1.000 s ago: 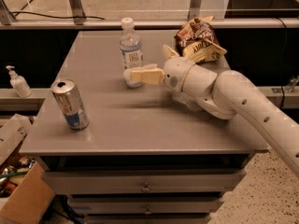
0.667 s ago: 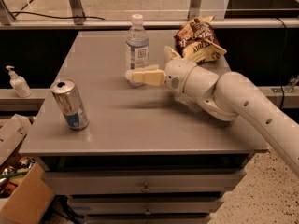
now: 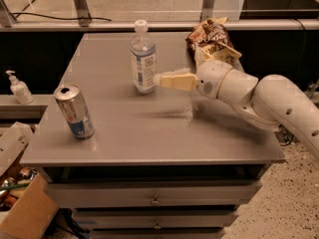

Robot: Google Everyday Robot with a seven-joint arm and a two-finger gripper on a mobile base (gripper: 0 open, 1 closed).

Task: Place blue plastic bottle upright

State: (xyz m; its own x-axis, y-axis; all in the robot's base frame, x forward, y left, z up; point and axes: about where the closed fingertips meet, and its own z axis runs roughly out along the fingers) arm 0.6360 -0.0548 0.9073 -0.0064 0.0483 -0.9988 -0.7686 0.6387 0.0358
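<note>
The blue plastic bottle stands upright on the grey table, at the middle back. It is clear, with a white cap and a white-and-pale-blue label. My gripper is just to the right of the bottle's lower half and points left at it, a little above the tabletop. Its tip is at or very near the bottle's side, and I cannot tell whether they touch. The white arm reaches in from the right.
A silver-and-blue drink can stands upright at the front left. A brown snack bag lies at the back right, behind my arm. A white pump dispenser stands on a ledge to the left. Cardboard boxes sit on the floor at the lower left.
My gripper has drawn back to the right, from in front of the bottle's base to beside it. The bottle stays upright and its whole height now shows.
</note>
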